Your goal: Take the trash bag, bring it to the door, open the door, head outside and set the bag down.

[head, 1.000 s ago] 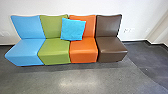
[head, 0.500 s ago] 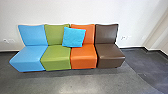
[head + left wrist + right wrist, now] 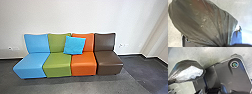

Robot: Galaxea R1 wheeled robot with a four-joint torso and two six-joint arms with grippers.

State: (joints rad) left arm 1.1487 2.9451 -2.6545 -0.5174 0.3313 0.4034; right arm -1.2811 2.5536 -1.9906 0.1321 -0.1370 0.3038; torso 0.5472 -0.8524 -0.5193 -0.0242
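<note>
- Grasping the trash bag (image 3: 203, 25) by its gathered neck: the left gripper (image 3: 222, 45).
- Right gripper (image 3: 216, 91): cannot tell its state.
- Bag hanging over the grey floor (image 3: 105, 85), something white bulging at its side.
- Farther out, blue (image 3: 32, 63), green (image 3: 58, 63), orange (image 3: 83, 62) and brown (image 3: 108, 61) seats stand in a row near a pale wall (image 3: 75, 17); a bright blue cushion (image 3: 74, 45) rests against the middle backrests.

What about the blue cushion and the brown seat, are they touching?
Apart. In the head view, part of the orange backrest shows between the blue cushion and the brown seat.
</note>
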